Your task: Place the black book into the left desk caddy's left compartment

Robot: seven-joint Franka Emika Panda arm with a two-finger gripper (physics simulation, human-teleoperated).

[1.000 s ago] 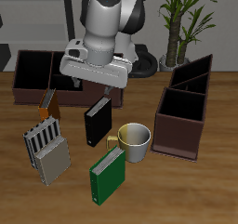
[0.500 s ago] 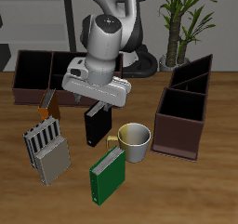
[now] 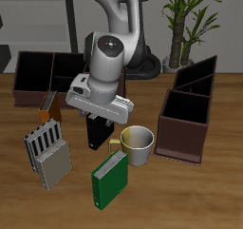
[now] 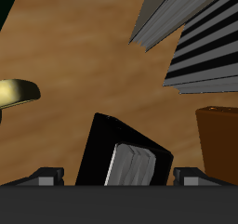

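The black book (image 3: 97, 135) stands upright on the table beside the mug, right under my hand. In the wrist view the black book (image 4: 110, 144) shows its cover and white page edges just below me. My gripper (image 3: 96, 117) is open, and in the wrist view the gripper (image 4: 121, 177) has one fingertip on each side of the book, not closed on it. The right desk caddy (image 3: 179, 136), dark reddish-brown with a slanted divider, stands apart from the book, past the mug.
A cream mug (image 3: 139, 143) stands beside the book. A green book (image 3: 109, 181) and a grey striped book (image 3: 47, 155) stand nearer the front edge. A small orange-brown book (image 3: 49, 106) and a wide dark brown caddy (image 3: 40, 71) are farther back.
My arm has come down and forward over the black book, from well above it to just over its top. The book and other objects have not moved.
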